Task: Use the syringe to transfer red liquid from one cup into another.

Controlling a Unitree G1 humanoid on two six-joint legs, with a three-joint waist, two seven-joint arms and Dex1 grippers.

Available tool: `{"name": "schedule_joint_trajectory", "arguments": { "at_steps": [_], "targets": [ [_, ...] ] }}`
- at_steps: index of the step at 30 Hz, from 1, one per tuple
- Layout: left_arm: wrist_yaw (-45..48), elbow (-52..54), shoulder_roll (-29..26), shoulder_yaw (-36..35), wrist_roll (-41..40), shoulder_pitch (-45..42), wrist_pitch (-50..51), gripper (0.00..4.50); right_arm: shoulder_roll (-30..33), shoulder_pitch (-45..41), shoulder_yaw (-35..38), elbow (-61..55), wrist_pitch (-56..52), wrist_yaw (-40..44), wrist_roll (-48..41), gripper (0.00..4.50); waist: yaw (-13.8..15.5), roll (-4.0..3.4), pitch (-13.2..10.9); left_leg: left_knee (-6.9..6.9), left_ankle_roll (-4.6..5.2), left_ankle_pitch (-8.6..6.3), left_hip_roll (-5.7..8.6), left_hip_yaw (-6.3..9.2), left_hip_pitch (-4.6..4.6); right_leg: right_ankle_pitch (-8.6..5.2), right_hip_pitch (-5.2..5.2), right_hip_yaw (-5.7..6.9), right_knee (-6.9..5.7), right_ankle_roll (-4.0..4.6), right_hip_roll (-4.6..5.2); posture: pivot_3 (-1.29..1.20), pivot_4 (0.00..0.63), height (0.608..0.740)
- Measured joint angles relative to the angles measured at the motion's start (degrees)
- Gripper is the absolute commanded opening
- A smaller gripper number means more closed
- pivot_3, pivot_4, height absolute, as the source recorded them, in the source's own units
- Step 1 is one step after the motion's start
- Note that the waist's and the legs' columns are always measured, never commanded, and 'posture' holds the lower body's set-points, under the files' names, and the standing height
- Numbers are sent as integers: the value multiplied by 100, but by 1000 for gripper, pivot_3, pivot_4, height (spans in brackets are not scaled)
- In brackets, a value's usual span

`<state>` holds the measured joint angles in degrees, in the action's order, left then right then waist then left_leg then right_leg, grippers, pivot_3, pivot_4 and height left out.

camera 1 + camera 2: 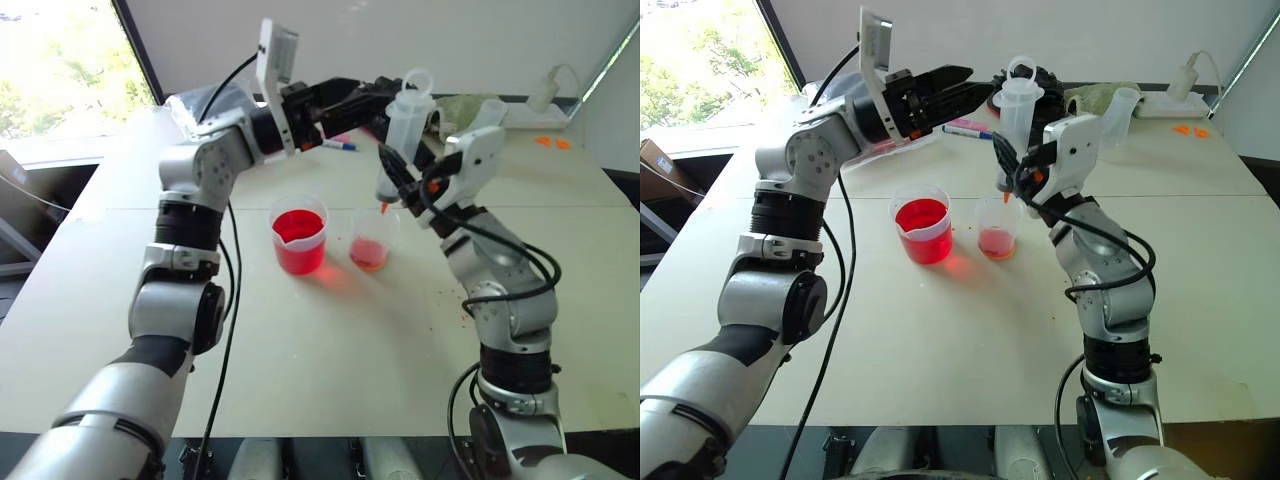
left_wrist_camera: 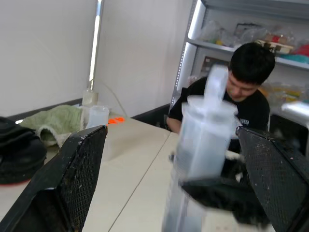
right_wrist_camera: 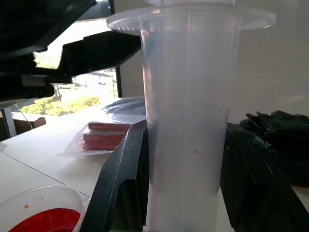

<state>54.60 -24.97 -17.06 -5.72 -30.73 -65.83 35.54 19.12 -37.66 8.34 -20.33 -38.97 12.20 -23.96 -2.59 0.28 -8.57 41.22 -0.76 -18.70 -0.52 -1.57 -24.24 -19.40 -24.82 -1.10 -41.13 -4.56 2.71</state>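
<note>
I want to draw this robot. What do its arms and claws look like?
Both arms are shiny silver with black joint bands and loose black cables. Left gripper and right gripper each have two black fingers. A white flat plate sticks up from the left wrist.

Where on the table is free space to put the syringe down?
The wide near strip of the table, in front of the spouted beaker and the small cup, is bare. The far edge is crowded: jug, green cloth, markers.
</note>
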Motion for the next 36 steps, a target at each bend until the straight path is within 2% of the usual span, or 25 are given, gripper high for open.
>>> {"name": "schedule_joint_trajectory", "arguments": {
  "at_steps": [5, 8, 13, 16, 19, 23, 27, 35, 36],
  "targets": [
    [132, 979, -645, -61, -280, 1048, 604, 4457, 836, -822, 703, 209, -1591, 26, -655, 1375, 3, 0, 0, -7, 0, 0, -5, 3, 0, 0, -1, 3, 1, 0, -3, 0, 150, 711],
    [137, 1539, -932, -187, -502, 1468, 856, 4457, 1264, -1195, 815, 594, -2649, 101, -927, 1375, 17, 0, 0, -6, 0, 0, -3, 2, 0, 0, 2, 1, 3, 0, 1, 0, 150, 711],
    [-6, 2462, -1341, -466, -914, 2260, 1342, 4457, 2135, -1558, 484, 1620, -3970, 552, -1005, 1375, 27, 0, 0, -6, 2, -1, -2, 2, -1, 0, 3, -1, 6, 0, 1, 0, 150, 711],
    [-28, 2910, -1570, -480, -1000, 2768, 1425, 4457, 2518, -1784, -294, 2384, -4524, 892, -908, 1375, 10, 0, 0, -9, 2, -1, -4, -2, 1, 0, 2, -6, 8, 1, 0, 0, 150, 711],
    [-142, 3155, -1663, -535, -1122, 3127, 1535, 4457, 2621, -1969, -989, 3171, -4823, 1166, -742, 1375, 9, 0, 0, -8, 2, -1, -5, -4, 0, 0, 2, -7, 11, 1, -1, 0, 150, 711],
    [-276, 3644, -1791, -702, -1417, 3480, 1685, 4457, 2545, -2184, -1550, 4059, -4811, 1306, -381, 1375, 25, 0, 0, -7, 2, -1, -4, -4, -2, 0, 2, -8, 11, 1, 0, 0, 150, 711],
    [-476, 3916, -1851, -748, -1618, 3661, 1772, 4457, 2406, -2263, -1879, 4471, -4670, 1500, -141, 1375, 29, 0, 0, -6, 2, -1, -4, -4, -3, 0, 2, -8, 11, 1, 0, 0, 150, 711],
    [-835, 4149, -1893, -809, -1874, 3865, 1807, 4457, 2139, -2423, -2095, 5085, -4372, 1757, 292, 1375, 22, 1, 0, -6, 2, -1, -4, -4, -2, 0, 2, -7, 11, 1, 0, 0, 150, 711],
    [-865, 4156, -1899, -819, -1886, 3867, 1807, 4494, 2121, -2454, -2111, 5135, -4349, 1782, 331, 1872, 21, 0, 0, -6, 2, -1, -4, -4, -3, 0, 2, -7, 11, 1, 0, 0, 150, 711]
  ]
}}
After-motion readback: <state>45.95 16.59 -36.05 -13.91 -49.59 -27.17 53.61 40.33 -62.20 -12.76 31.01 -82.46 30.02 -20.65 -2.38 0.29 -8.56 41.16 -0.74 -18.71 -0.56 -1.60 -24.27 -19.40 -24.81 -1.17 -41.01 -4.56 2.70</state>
